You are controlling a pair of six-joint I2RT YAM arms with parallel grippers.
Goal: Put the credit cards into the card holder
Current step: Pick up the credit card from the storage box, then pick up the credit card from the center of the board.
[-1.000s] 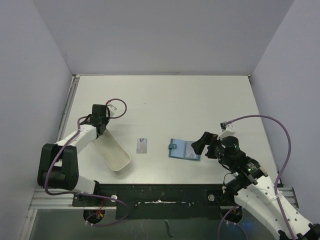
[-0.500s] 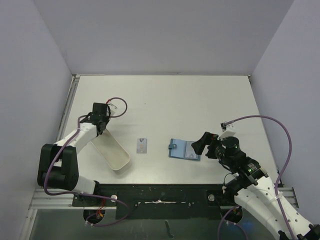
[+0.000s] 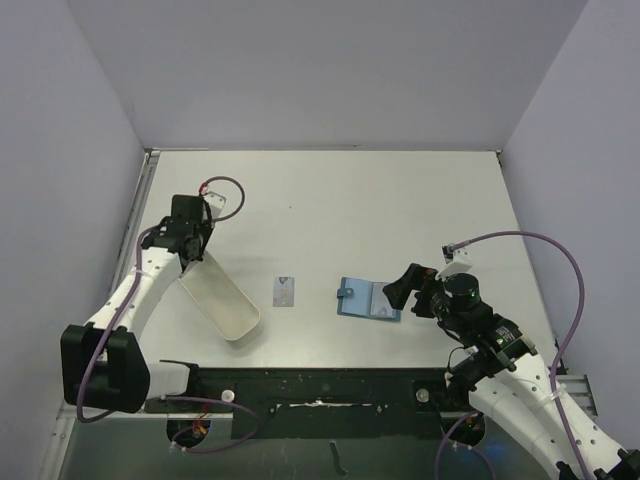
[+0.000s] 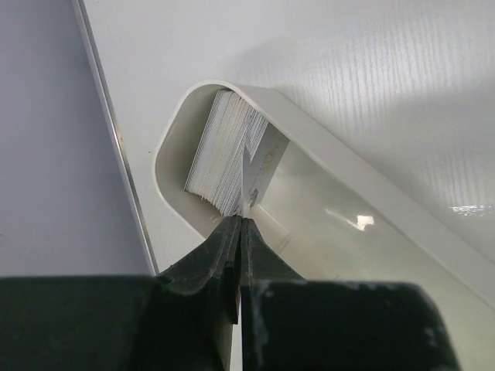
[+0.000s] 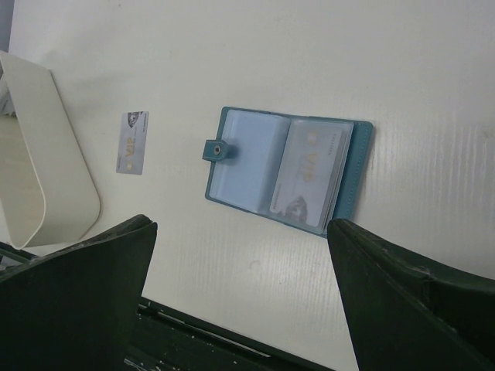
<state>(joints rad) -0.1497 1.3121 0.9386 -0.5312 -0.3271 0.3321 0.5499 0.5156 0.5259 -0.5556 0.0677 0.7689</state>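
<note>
The teal card holder [image 3: 368, 299] lies open on the table, strap tab to the left, and also shows in the right wrist view [image 5: 247, 154]. One pale credit card [image 5: 309, 174] sits in its right page. Another credit card [image 3: 286, 292] lies loose on the table to its left, also in the right wrist view [image 5: 132, 143]. My left gripper [image 4: 242, 220] is shut on the edge of one credit card [image 4: 263, 166] beside a stack of cards [image 4: 220, 158] standing in the far end of the white tray [image 4: 371, 182]. My right gripper [image 5: 240, 232] is open and empty, just right of the holder in the top view [image 3: 405, 290].
The long white oblong tray [image 3: 250, 305] lies diagonally at the left, its near end toward the table's front edge. The table's metal side rail [image 4: 108, 116] runs close beside the tray's far end. The black front rail [image 3: 320, 385] lies below the holder.
My left arm has moved mainly up over the tray's far end. The right arm, holder and loose card have not moved.
</note>
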